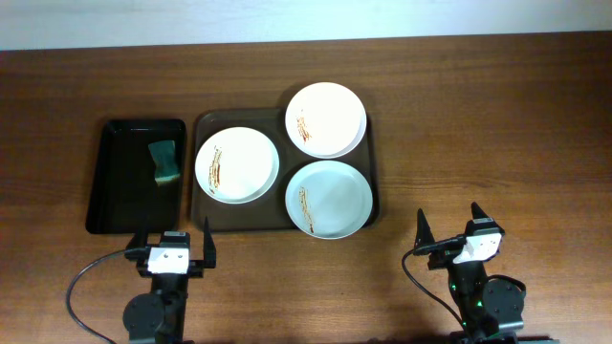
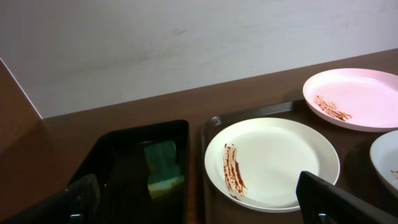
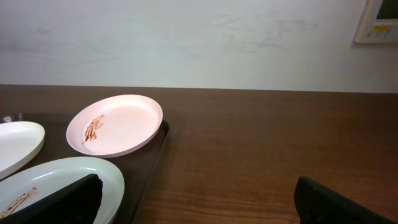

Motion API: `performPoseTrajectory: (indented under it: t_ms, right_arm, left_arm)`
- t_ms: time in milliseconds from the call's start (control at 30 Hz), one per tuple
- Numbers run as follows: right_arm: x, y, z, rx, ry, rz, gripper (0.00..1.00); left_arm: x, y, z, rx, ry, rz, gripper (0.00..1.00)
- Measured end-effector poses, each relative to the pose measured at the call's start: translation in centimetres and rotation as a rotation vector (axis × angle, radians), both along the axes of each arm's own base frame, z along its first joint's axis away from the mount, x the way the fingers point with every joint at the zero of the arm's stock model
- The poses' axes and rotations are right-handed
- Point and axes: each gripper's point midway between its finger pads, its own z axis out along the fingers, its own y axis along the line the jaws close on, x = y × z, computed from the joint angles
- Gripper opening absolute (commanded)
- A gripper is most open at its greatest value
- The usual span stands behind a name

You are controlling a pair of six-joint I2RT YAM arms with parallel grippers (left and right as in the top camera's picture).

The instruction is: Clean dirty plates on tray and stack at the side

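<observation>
The dark-brown tray [image 1: 205,129] holds three streaked plates: a white plate [image 1: 244,162] at left, a pink plate [image 1: 330,115] at the back right, and a pale blue-green plate [image 1: 335,196] at the front right. In the left wrist view the left white plate [image 2: 280,158] and the back plate [image 2: 360,93] show. In the right wrist view the back plate [image 3: 121,124] and the blue-green plate [image 3: 56,180] show. My left gripper [image 1: 173,244] is open and empty in front of the tray's left corner. My right gripper [image 1: 449,229] is open and empty to the right of the tray.
A smaller black tray [image 1: 115,191] stands left of the brown tray and holds a green sponge [image 1: 164,161], which also shows in the left wrist view [image 2: 165,165]. Bare wooden table [image 1: 478,124] lies to the right of the brown tray.
</observation>
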Motion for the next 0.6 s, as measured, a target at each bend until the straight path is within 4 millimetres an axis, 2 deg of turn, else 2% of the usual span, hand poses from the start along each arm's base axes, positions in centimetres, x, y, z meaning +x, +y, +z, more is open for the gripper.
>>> performPoseTrajectory:
  t_ms: [200,600]
  right_arm:
    - [0.0,0.0,0.0,0.000,0.000,0.000,0.98]
    - [0.0,0.0,0.0,0.001,0.000,0.000,0.98]
  left_arm:
    - [0.0,1.1,0.0,0.005,0.001,0.066,0.99]
    - [-0.1,1.3,0.0,0.006,0.001,0.073,0.99]
